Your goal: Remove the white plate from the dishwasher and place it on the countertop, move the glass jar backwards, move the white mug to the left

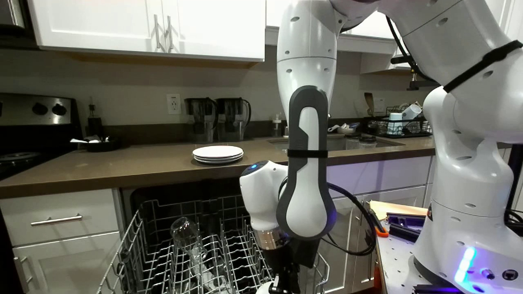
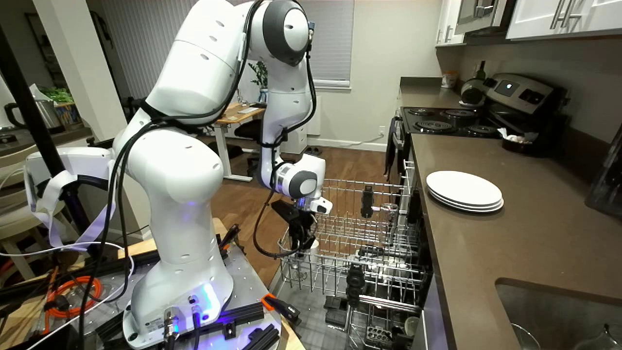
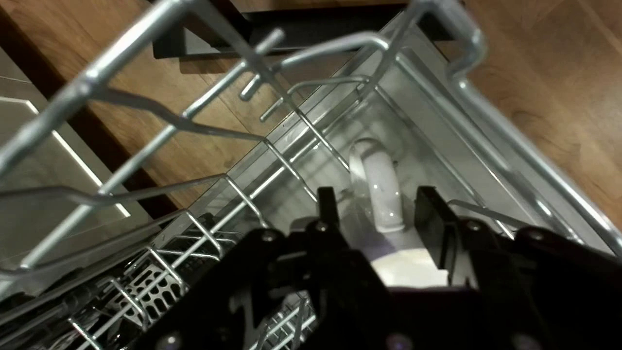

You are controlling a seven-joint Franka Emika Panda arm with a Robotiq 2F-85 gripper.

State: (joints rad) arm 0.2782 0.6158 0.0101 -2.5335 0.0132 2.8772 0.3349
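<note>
The white mug (image 3: 410,267) is at the dishwasher rack's outer front corner, its loop handle pointing up between my fingers in the wrist view. It also shows in both exterior views, partly hidden (image 1: 264,288) (image 2: 314,249). My gripper (image 3: 376,209) is open, pointing down, one finger on each side of the handle with gaps. It also shows in an exterior view (image 2: 302,236). The dishwasher (image 2: 308,304) is open with its rack pulled out. The glass jar (image 1: 184,232), clear, leans in the rack. The white plate (image 1: 217,151) tops a stack on the countertop (image 1: 135,167).
Rack wires (image 3: 160,131) stand close around the gripper. Two dark-lidded pitchers (image 1: 200,118) stand at the back of the counter. A sink (image 2: 549,301) is cut into the countertop. A stove (image 2: 437,119) and a black bowl (image 2: 517,143) are at the far end.
</note>
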